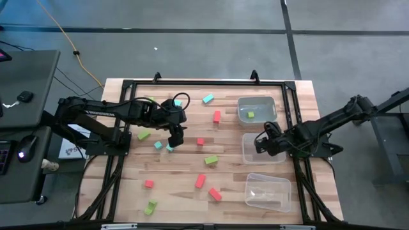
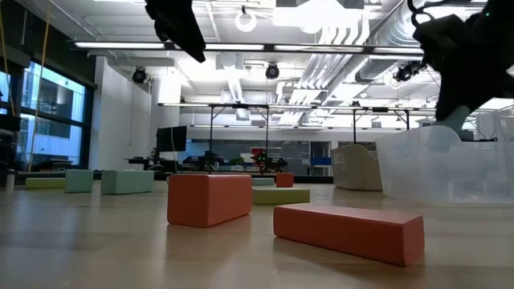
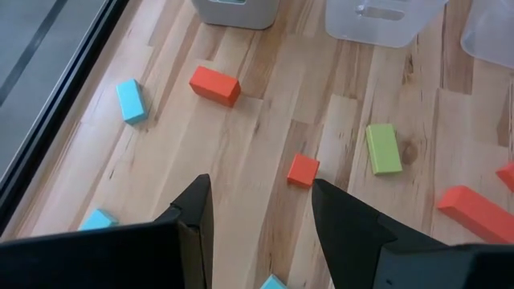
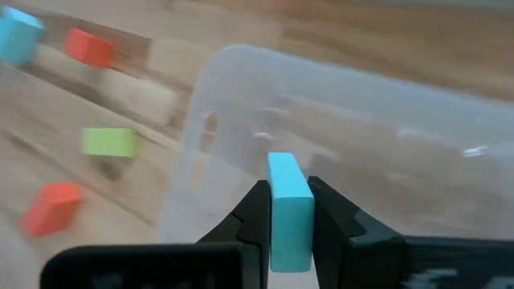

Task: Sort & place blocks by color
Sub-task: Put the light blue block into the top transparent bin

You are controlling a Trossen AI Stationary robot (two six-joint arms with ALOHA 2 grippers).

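Note:
Lime green, light blue and red-orange blocks lie scattered flat on the wooden table (image 1: 179, 191). Among them are a red one (image 1: 216, 116), a green one (image 1: 211, 161) and a light blue one (image 1: 158, 145). My right gripper (image 1: 261, 144) is shut on a light blue block (image 4: 289, 210) above the middle clear bin (image 1: 276, 155). My left gripper (image 3: 261, 233) hangs open above the table's left half. Nothing is between its fingers, and a small red cube (image 3: 303, 169) lies on the table beyond them. My right gripper pinches the light blue block by its two opposite sides (image 4: 273, 221) between its two fingers. The fingers slant downward, and the block's end sticks out past the fingertips. The block is lifted clear over the middle bin (image 4: 337, 128).
Three clear bins stand in a row along the table's right side. The far bin (image 1: 268, 102) holds a green block (image 1: 251, 115), and the near bin (image 1: 268, 191) stands by the front edge. A black frame (image 1: 204, 82) runs around the table.

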